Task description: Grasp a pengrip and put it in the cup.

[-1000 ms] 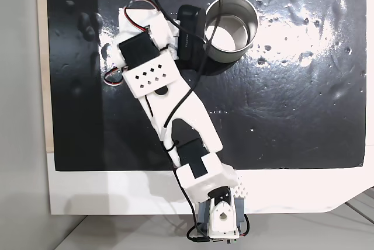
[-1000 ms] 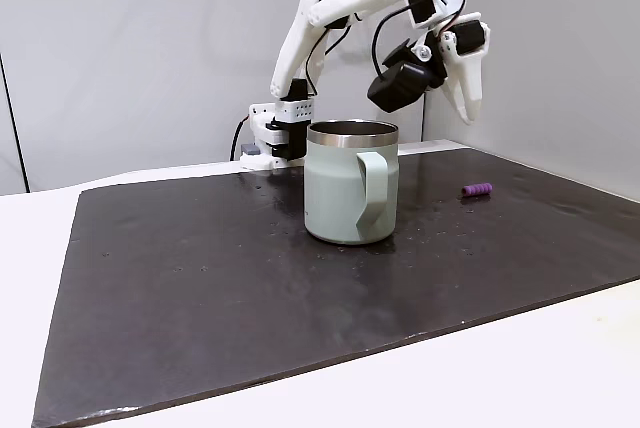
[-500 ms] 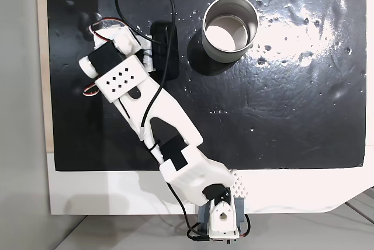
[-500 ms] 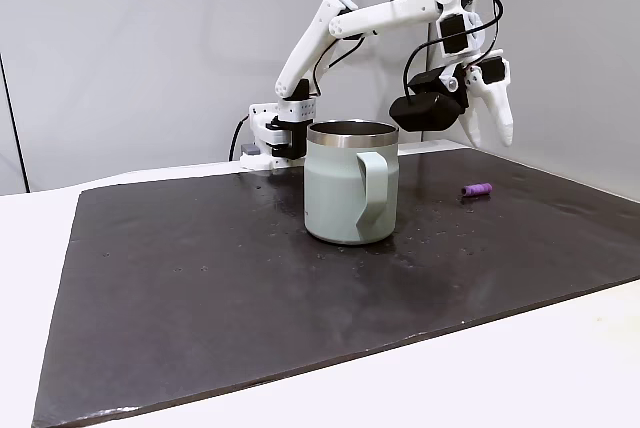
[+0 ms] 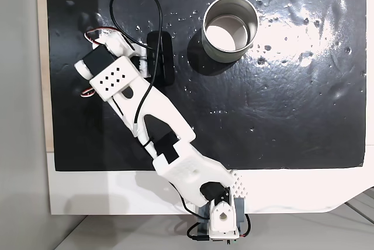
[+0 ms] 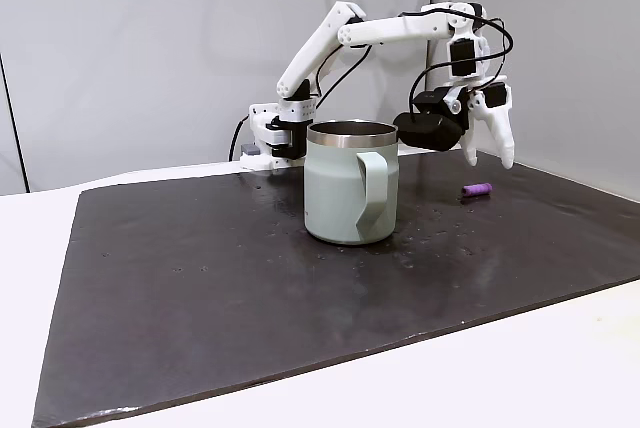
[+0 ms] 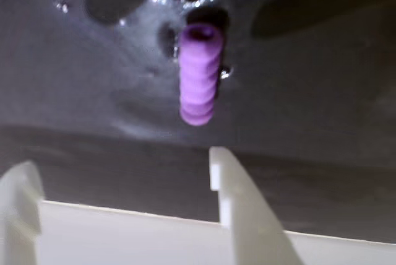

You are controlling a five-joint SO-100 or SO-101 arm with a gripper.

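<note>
While above the pengrip (image 7: 199, 74), fingers (image 7: 226, 172) apart, empty.

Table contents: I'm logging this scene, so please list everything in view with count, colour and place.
pen grip: one, purple, ribbed, lying on the mat, apart from the mug; in the wrist view just beyond the fingertips
mug: one, grey-green with a metal rim, upright on the mat, handle toward the side fixed view's camera
mat: one, black, shiny, covering most of the table
table: one, white, showing around the mat
wall: grey, behind the table
arm: one, white with black motors and cables, reaching over the mat from its base
gripper: one, white, open, above the mat near the pen grip
</note>
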